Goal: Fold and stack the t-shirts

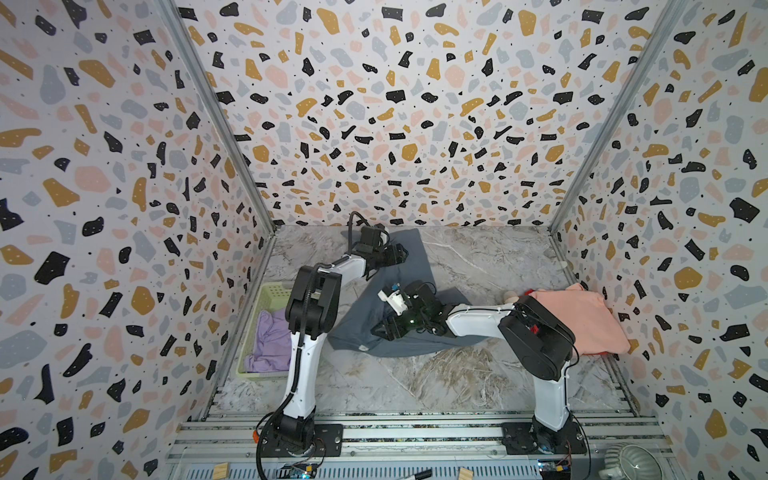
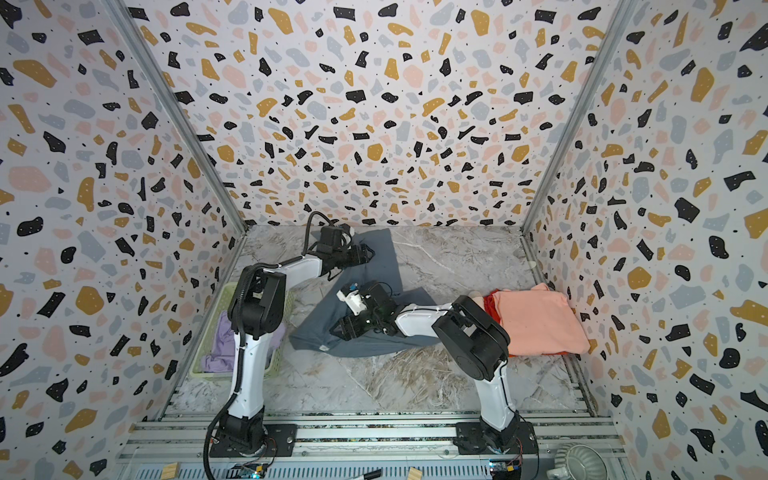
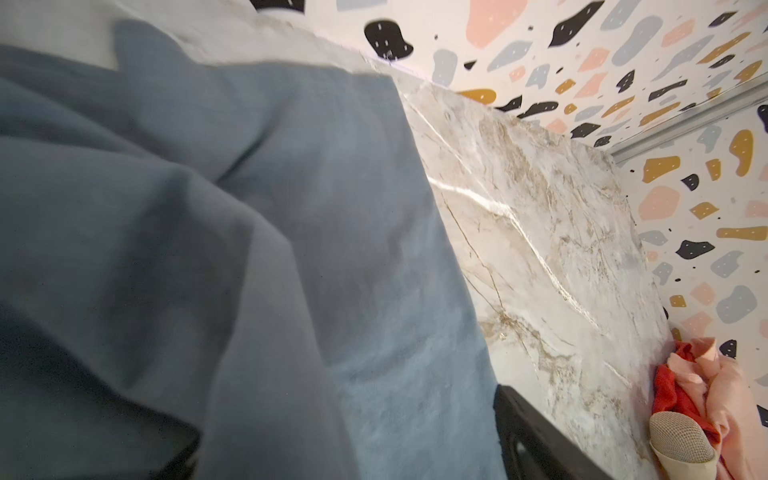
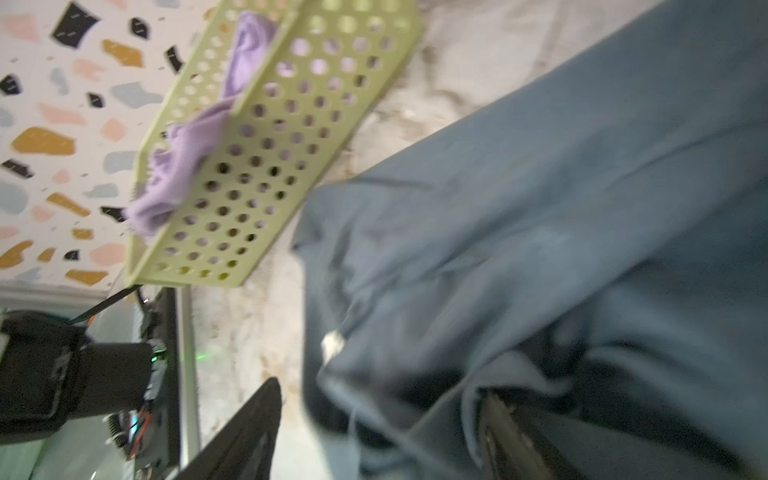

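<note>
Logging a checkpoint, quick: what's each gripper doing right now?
Left gripper: open, astride the blue-grey shirt.
Right gripper: partly open, shirt cloth between its jaws.

red t-shirt (image 2: pixel 491 305) mostly hidden under pink t-shirt (image 2: pixel 540 324), wrist views blurred

The marble-patterned tabletop (image 1: pixel 478 374) carries 4 things. The slate blue-grey t-shirt (image 1: pixel 359 318) lies spread and rumpled across its middle, 1 long stretch of cloth running from the far edge towards the near side. Left of that t-shirt, near its near corner, stands the pale green basket (image 1: pixel 272 291). Well to the t-shirt's right sits a stack of 2: the red t-shirt (image 2: pixel 491 305) underneath, the salmon pink t-shirt (image 1: pixel 577 320) on top. A small beige object (image 1: pixel 510 296) lies between the blue-grey t-shirt and that stack, just beside the stack.
</note>
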Robot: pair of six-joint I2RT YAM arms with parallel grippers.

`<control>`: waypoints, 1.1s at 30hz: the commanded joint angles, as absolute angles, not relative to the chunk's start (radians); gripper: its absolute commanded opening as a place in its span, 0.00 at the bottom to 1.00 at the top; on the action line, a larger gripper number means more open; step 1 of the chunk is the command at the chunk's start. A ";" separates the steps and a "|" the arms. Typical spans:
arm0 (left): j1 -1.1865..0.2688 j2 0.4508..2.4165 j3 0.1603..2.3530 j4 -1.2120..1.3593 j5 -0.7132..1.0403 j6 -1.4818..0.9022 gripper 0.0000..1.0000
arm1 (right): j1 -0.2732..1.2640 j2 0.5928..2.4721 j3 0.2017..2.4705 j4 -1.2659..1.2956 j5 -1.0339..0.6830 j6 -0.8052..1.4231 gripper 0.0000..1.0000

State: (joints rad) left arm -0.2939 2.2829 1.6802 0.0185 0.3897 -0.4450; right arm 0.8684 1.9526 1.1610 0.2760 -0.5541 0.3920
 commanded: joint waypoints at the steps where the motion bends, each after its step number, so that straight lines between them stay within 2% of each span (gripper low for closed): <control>1: -0.277 2.165 1.686 -0.053 0.442 -0.332 0.88 | 0.802 1.800 1.192 0.228 -0.541 0.341 0.74; 5: -0.271 2.034 1.559 -0.050 0.350 -0.339 0.88 | 0.689 1.658 1.135 0.235 -0.433 0.336 0.80; 9: -0.276 1.995 1.473 -0.016 0.318 -0.369 0.88 | 0.580 1.638 1.123 0.193 -0.387 0.355 0.80; 15: -0.291 2.089 1.541 -0.053 0.238 -0.359 0.87 | 0.502 1.602 1.073 0.168 -0.330 0.358 0.80; 23: -0.301 2.213 1.634 -0.072 0.064 -0.381 0.87 | 0.432 1.435 0.915 0.141 -0.272 0.365 0.80; 29: -0.356 2.328 1.750 -0.113 0.171 -0.290 0.86 | 0.375 1.299 0.807 0.079 -0.230 0.367 0.81; 33: -0.450 2.406 1.860 -0.257 0.359 -0.088 0.85 | 0.328 1.234 0.747 0.071 -0.215 0.369 0.81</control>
